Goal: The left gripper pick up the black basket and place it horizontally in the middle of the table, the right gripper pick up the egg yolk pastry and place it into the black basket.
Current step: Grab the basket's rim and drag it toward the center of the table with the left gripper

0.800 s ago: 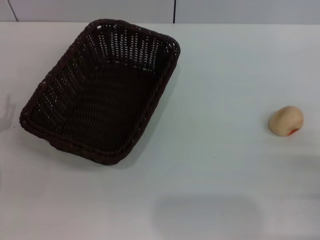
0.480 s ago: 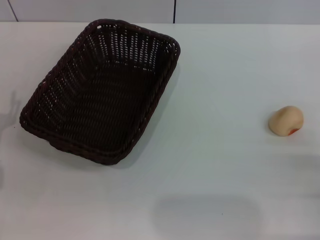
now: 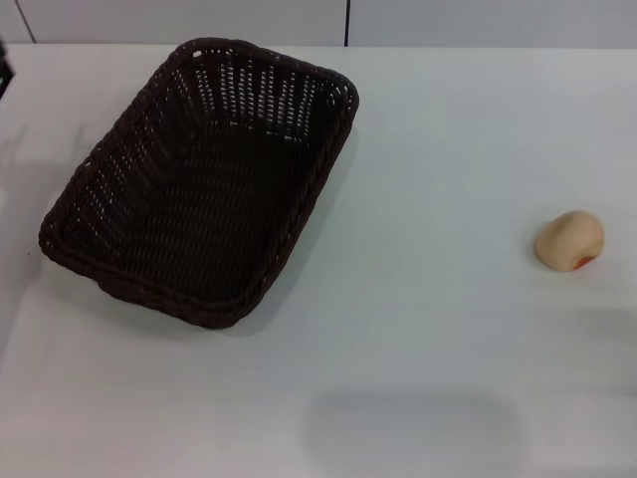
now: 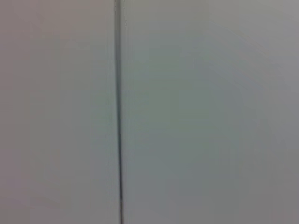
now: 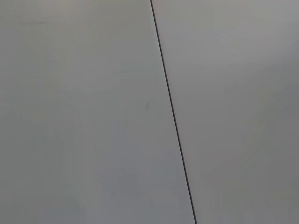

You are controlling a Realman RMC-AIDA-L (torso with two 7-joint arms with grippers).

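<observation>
The black basket (image 3: 204, 179) sits on the white bench (image 3: 438, 159) in the upper left part of the head view, resting flat with its open side up and nothing inside it. Its long axis runs on a slant, from the lower left of the frame up toward the top centre, so one short end faces the near left and the other points to the far edge of the bench. The egg yolk pastry (image 3: 569, 240) lies by itself on the bench at the right edge of the frame, well apart from the basket, with its red-orange mark at its lower right. Neither gripper shows clearly in any view, so I cannot tell how the fingers stand. Both wrist views show only a plain pale surface crossed by a thin dark seam (image 5: 172, 112).
</observation>
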